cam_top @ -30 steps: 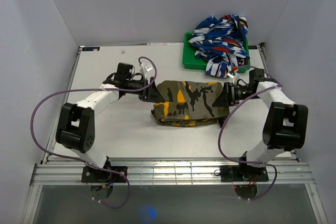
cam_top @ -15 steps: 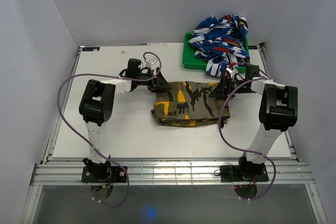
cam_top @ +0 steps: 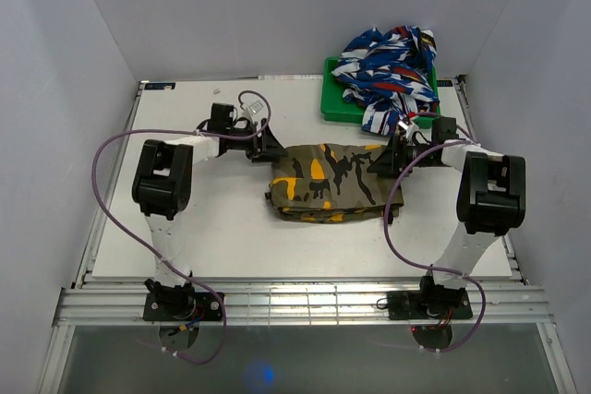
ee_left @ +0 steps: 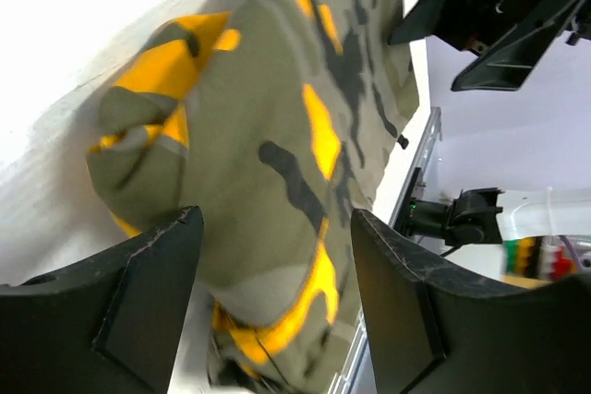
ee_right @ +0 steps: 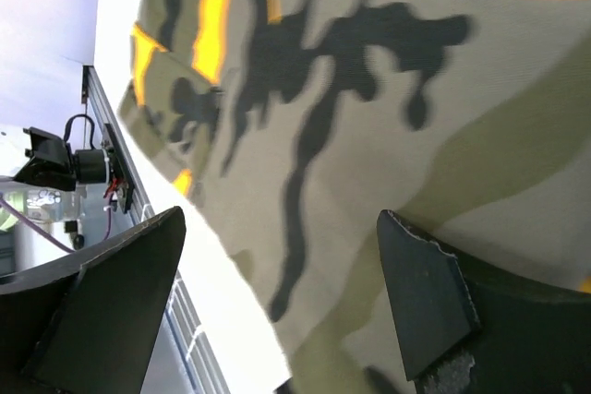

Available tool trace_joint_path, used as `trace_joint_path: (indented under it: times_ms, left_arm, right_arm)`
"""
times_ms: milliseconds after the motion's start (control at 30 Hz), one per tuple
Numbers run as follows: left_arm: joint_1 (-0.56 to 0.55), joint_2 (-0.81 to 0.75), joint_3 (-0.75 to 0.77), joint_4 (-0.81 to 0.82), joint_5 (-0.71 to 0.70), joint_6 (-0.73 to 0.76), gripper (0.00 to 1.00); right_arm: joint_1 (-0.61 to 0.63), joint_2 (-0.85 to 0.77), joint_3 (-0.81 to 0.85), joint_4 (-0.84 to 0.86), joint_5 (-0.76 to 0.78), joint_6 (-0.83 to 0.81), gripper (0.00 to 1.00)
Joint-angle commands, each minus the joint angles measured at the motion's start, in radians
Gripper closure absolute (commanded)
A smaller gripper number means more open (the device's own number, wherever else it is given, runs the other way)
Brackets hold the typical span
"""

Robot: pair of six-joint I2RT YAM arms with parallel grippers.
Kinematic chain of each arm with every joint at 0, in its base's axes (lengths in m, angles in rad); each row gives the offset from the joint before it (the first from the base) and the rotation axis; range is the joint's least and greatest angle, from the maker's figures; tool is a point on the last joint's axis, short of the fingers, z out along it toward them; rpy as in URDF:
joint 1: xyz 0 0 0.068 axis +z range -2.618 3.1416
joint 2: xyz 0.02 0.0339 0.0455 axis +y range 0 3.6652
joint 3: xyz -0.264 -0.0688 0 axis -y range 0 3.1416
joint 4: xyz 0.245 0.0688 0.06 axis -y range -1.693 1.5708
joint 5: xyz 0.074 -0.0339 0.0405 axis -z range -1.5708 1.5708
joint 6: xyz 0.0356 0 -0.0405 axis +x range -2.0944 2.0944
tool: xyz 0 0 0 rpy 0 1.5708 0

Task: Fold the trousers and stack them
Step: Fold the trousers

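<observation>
The camouflage trousers (cam_top: 328, 182) lie folded in a thick rectangle in the middle of the table, olive with black and orange-yellow patches. My left gripper (cam_top: 266, 148) is open at the bundle's far left corner. In the left wrist view the trousers (ee_left: 277, 136) fill the space beyond the spread fingers of that gripper (ee_left: 277, 306). My right gripper (cam_top: 379, 161) is open at the bundle's far right corner. In the right wrist view the cloth (ee_right: 369, 89) lies between and beyond that gripper's wide-apart fingers (ee_right: 277, 311). Neither gripper holds cloth.
A green bin (cam_top: 338, 103) stands at the back right of the table (cam_top: 185, 219), heaped with blue, white and red cloth (cam_top: 388, 62), just behind my right gripper. White walls close the table on three sides. My right gripper also shows in the left wrist view (ee_left: 499, 16).
Both arms have moved down and forward, and their grippers have gone from the bundle's sides to its far corners. In the last half second the left gripper drew slightly left. The trousers have not moved.
</observation>
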Motion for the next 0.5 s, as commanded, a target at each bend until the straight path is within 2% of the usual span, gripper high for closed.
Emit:
trace_joint_path:
  times_ms: [0, 133, 200, 333, 467]
  left_arm:
    - [0.020, -0.232, 0.019, -0.138, -0.027, 0.161, 0.24]
    - [-0.008, -0.412, -0.121, -0.140, -0.004, 0.089, 0.23]
    - [-0.040, -0.462, -0.229, -0.085, 0.019, -0.011, 0.24]
    - [-0.109, -0.458, -0.350, 0.079, 0.051, -0.159, 0.24]
    - [-0.149, -0.386, -0.442, 0.140, 0.021, -0.229, 0.26]
  right_arm:
    - [0.010, -0.188, -0.017, -0.070, -0.028, 0.013, 0.11]
    - [0.010, -0.312, -0.079, -0.152, -0.016, -0.026, 0.13]
    - [0.010, -0.352, -0.120, -0.158, -0.001, -0.038, 0.14]
    - [0.010, -0.322, -0.218, -0.146, 0.021, -0.065, 0.16]
    - [0.010, -0.236, -0.277, -0.066, 0.058, -0.061, 0.18]
